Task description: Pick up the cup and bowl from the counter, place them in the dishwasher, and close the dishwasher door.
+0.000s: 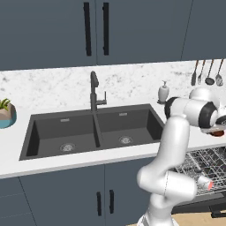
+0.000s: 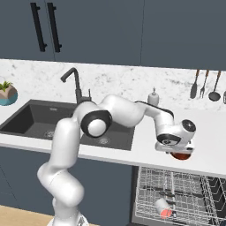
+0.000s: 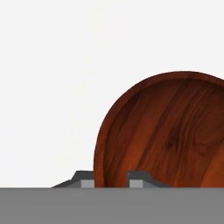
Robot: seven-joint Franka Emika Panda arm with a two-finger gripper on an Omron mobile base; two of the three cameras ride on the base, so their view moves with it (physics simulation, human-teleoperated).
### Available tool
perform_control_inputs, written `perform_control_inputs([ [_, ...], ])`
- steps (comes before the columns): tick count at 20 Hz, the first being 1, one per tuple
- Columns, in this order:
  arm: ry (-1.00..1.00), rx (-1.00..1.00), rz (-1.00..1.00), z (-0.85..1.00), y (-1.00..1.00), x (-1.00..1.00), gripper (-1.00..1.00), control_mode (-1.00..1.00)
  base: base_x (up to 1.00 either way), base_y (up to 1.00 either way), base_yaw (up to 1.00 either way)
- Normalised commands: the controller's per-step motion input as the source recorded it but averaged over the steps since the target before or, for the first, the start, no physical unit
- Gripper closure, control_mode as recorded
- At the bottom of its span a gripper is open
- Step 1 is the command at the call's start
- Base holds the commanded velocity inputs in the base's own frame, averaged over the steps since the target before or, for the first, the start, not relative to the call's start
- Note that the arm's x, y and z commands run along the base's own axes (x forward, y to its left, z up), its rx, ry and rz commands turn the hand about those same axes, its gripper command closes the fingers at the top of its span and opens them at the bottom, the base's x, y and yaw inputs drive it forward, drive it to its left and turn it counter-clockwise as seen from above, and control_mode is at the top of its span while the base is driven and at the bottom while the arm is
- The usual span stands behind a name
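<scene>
The dark red-brown wooden bowl [image 3: 175, 131] sits on the white counter [image 2: 212, 132] to the right of the sink. My gripper [image 3: 111, 181] points down at it, one fingertip outside the rim and one inside, shut on the near rim. From the base, the bowl [image 2: 180, 156] peeks out under the gripper [image 2: 176, 149], above the open dishwasher [image 2: 185, 190]. The bowl's red edge [image 1: 217, 133] also shows beneath the hand. The pale cup [image 2: 163, 207] with a red-orange end lies on its side in the wire rack [image 1: 203, 161]. The dishwasher door [image 1: 207, 198] hangs open below the rack.
A black double sink [image 1: 92, 130] with a tall dark faucet [image 1: 94, 90] lies left of the arm. A white soap dispenser [image 2: 153, 97] stands at the back wall, utensils [image 2: 204, 84] hang at the right, and a teal plant pot [image 1: 6, 114] sits far left.
</scene>
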Motion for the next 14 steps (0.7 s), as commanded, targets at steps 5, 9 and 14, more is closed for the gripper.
perform_control_inputs([
  [5,-0.08,0.07,0.06,0.00,-0.04,-1.00,1.00,-1.00,0.00,0.00,0.00],
  [9,-0.08,0.08,0.04,0.00,-0.08,-1.00,1.00,-1.00,0.00,0.00,0.00],
  [14,-0.09,0.09,0.00,0.00,-0.25,-0.82,1.00,-1.00,0.00,0.00,0.00],
])
